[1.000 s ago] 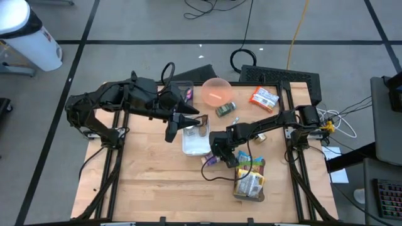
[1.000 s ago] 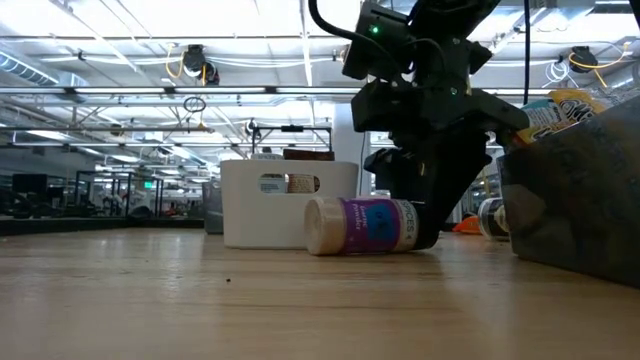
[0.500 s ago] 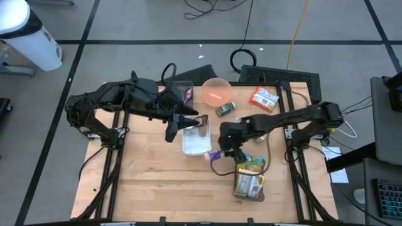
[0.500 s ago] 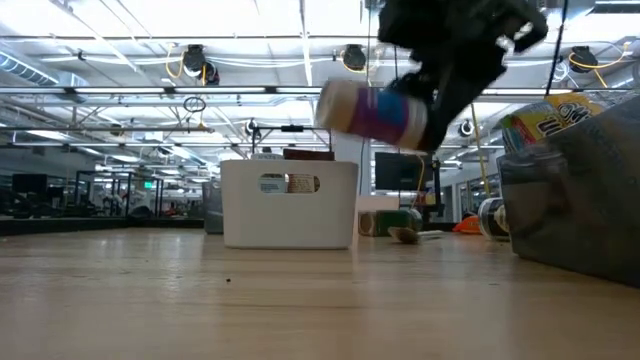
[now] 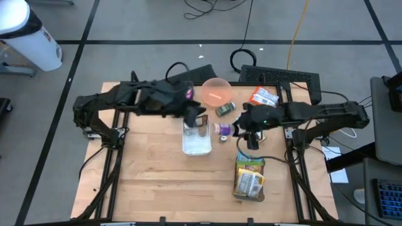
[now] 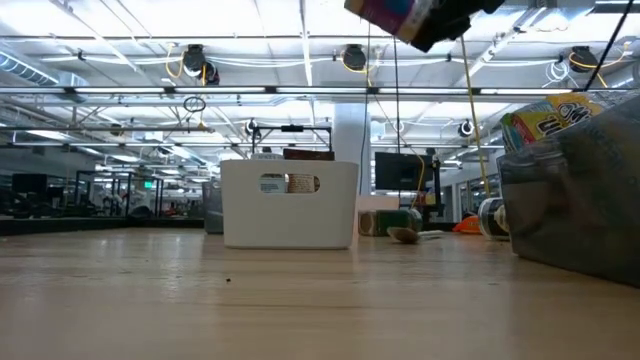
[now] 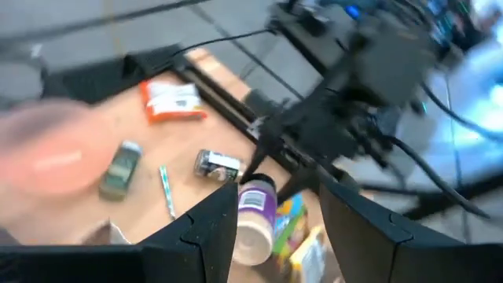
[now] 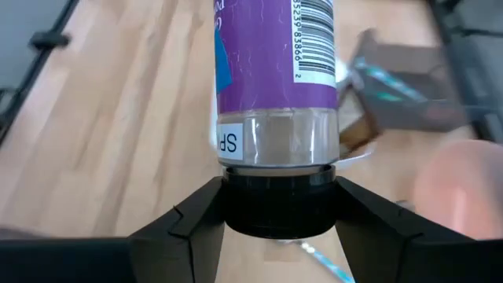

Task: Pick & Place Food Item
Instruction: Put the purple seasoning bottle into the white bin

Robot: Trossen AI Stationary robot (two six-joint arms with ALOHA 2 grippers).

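Grasping the purple-labelled plastic spice jar (image 8: pixel 275 94) by its black cap, the right tool (image 8: pixel 277 206) holds it in the air above the wooden desk (image 5: pixel 151 176), just beside the white rectangular plastic bin (image 5: pixel 196 142). Over that bin's far end hangs the left tool (image 5: pixel 197 117), fingers (image 7: pixel 211 228) parted and empty. A pink translucent bowl (image 5: pixel 217 91) sits behind.
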